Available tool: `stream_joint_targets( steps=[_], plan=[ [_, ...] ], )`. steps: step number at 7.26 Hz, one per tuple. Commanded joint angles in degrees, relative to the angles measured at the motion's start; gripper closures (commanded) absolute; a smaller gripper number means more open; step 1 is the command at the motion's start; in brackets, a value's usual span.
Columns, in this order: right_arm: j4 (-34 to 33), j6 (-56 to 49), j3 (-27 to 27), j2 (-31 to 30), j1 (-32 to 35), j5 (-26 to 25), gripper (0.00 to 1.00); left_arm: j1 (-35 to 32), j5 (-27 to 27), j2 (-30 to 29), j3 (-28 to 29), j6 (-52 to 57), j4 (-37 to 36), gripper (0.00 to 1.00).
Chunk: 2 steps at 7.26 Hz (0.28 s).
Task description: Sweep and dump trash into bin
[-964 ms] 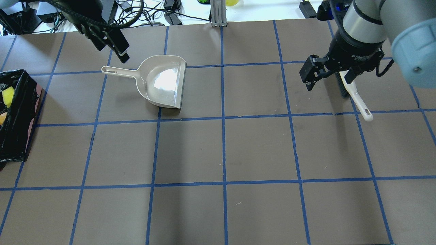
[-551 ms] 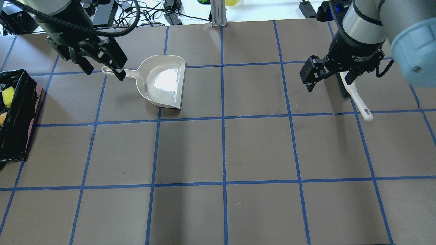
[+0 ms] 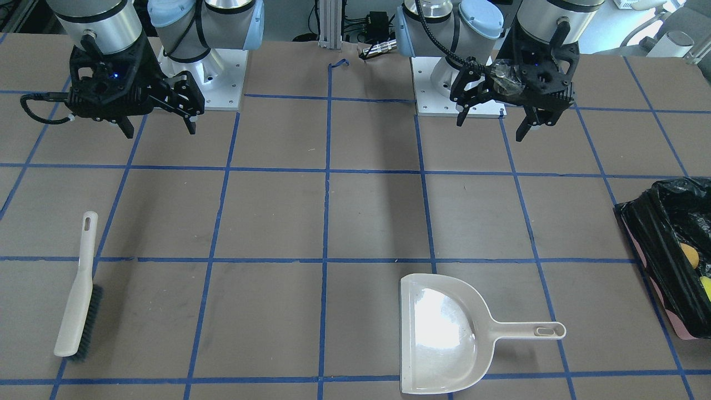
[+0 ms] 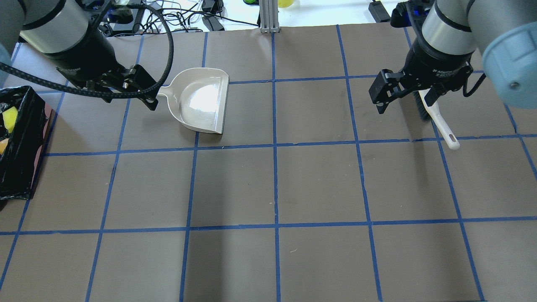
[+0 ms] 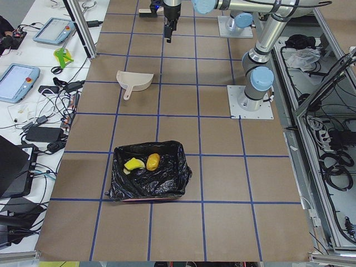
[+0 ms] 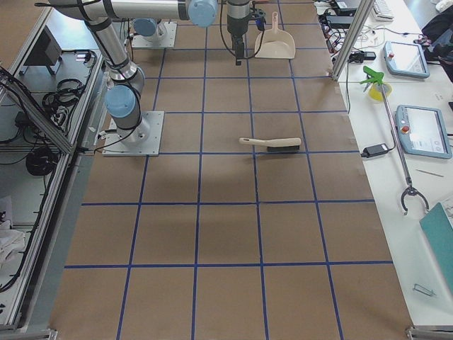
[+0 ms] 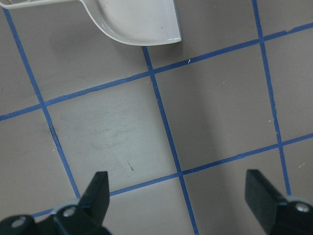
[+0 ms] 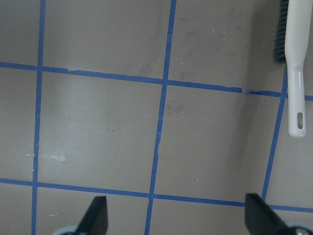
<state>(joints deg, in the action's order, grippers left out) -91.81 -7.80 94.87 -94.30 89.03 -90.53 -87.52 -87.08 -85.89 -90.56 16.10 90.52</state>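
Note:
The bin, pink with a black bag, stands at the table's left end and also shows in the front view and the left view. A yellow sponge wedge and a golden-brown piece lie inside it. The cream slice is not visible. The beige dustpan lies empty on the table. My left gripper is open and empty, raised beside the dustpan's handle. My right gripper is open and empty, raised near the brush.
The brush lies flat on the right half, with its bristles toward the far edge. Cables and boxes lie beyond the far table edge. Blue tape lines grid the brown table.
My left gripper has moved toward the robot and left, from beyond the dustpan's handle to beside it. The dustpan, the brush and the right arm have stayed put.

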Motion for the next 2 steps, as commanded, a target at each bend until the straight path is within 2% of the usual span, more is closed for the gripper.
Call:
stream_joint_targets(
  steps=[1,2],
  plan=[
    [0.05,0.06,-0.04,-0.01,0.00,-0.35,0.00,0.16,-0.63,-0.67,0.30,-7.44,-1.22,0.00],
    [0.05,0.06,-0.04,-0.09,0.00,-0.35,0.00,0.33,-0.81,-0.77,0.39,-9.83,-1.66,0.00]
  ],
)
